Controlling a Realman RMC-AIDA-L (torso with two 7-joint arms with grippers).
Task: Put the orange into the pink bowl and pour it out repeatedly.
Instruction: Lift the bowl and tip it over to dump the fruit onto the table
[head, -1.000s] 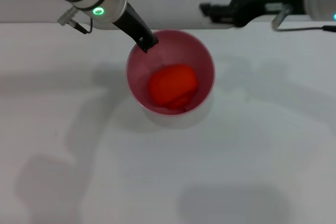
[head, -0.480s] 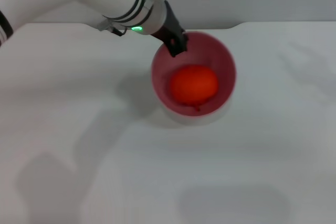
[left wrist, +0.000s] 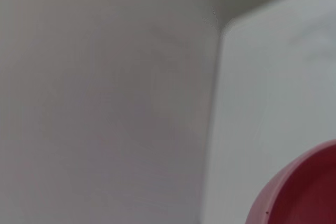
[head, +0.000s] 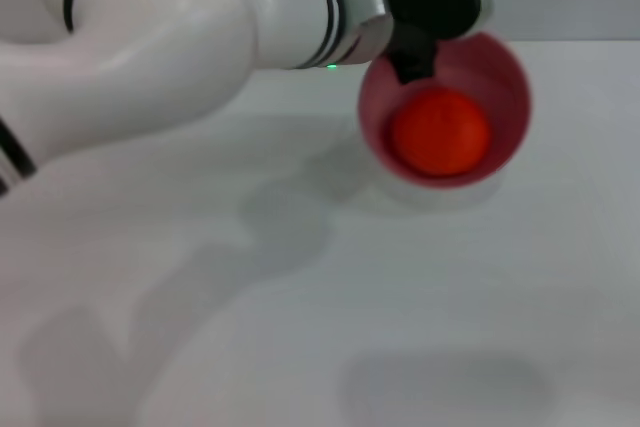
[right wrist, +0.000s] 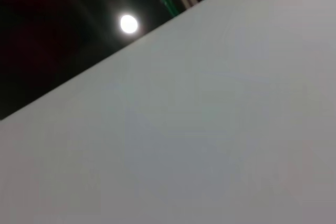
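The left gripper [head: 412,65] is clamped on the far-left part of the pink bowl's [head: 505,77] rim, one dark finger [head: 413,59] reaching down inside the wall; the finger outside the wall is hidden by the gripper's black body. The white left arm [head: 190,42] stretches across from the bowl's left side, with a small green light showing just beside the bowl near the wrist.

The orange [head: 440,132] lies inside the pink bowl, just below and slightly right of the gripping finger, near it but whether it touches cannot be told. It rests against the bowl's near inner wall.

The bowl sits over the white table [head: 420,297], close to the table's far edge. In the left wrist view a slice of the pink bowl [left wrist: 304,192] shows beside the table's edge.

The right gripper is out of sight in every view.
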